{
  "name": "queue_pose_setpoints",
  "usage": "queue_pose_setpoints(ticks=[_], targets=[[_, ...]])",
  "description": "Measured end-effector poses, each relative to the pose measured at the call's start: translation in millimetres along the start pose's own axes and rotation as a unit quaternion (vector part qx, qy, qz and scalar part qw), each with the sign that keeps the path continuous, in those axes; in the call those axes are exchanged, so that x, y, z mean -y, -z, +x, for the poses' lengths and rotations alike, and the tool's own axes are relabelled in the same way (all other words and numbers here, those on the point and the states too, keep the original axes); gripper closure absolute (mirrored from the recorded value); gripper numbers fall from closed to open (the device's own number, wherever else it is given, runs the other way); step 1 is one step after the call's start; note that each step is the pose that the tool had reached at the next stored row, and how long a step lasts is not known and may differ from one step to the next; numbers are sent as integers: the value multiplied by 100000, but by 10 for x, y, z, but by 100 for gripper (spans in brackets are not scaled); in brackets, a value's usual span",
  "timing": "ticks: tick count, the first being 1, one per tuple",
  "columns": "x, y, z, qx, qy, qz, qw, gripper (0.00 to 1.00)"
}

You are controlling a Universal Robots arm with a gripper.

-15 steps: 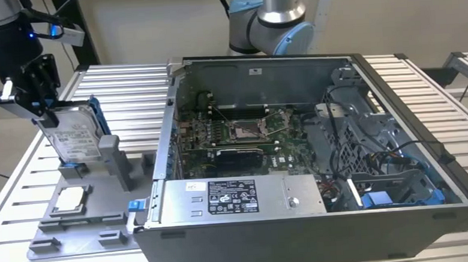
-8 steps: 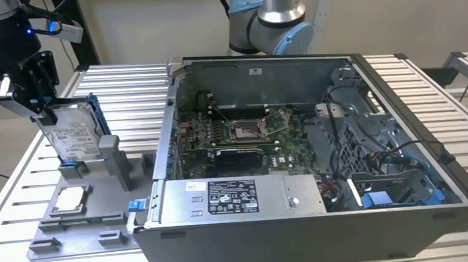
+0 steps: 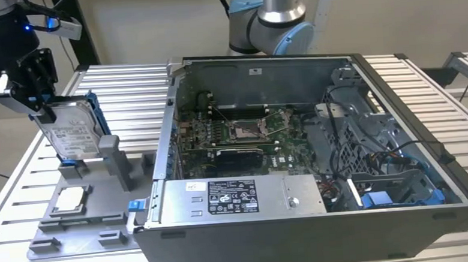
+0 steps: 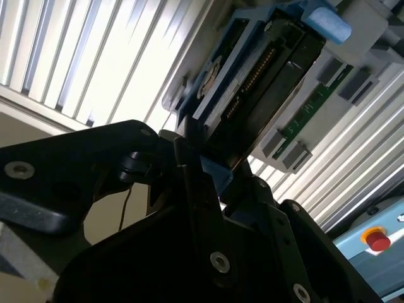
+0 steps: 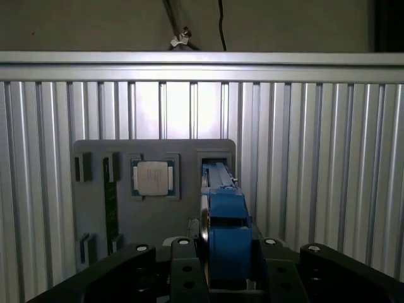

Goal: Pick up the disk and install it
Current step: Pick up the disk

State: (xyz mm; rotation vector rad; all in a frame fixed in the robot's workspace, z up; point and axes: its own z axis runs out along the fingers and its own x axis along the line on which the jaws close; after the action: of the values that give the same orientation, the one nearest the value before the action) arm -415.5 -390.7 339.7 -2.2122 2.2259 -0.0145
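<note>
right, i have the gripper [image 3: 47, 112] pinching the disk [image 3: 74, 136] by its upper end, upright at the slot of the grey holder [image 3: 102, 213], presumably so it slides straight out.

Disk [image 3: 75, 132]: flat silver-grey drive, white printed label showing, bright blue carrier frame along its edges. It stands on end, near upright with a slight tilt, at the exterior view's left. Its top end is clamped in the gripper [image 3: 45, 111]. Its lower end is at the slot of the grey fixture [image 3: 71, 226]; whether it is seated cannot be told. The first wrist view shows it edge-on [image 5: 224, 230], and the second shows its connector row [image 4: 252, 88].
</note>
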Motion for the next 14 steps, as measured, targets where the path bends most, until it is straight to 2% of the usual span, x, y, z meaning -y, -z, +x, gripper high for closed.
queue_pose_setpoints(ticks=[9,14], targets=[[1,121,1,0,6,2,100000,100],[1,213,1,-2,-3,-1,100000,100]])
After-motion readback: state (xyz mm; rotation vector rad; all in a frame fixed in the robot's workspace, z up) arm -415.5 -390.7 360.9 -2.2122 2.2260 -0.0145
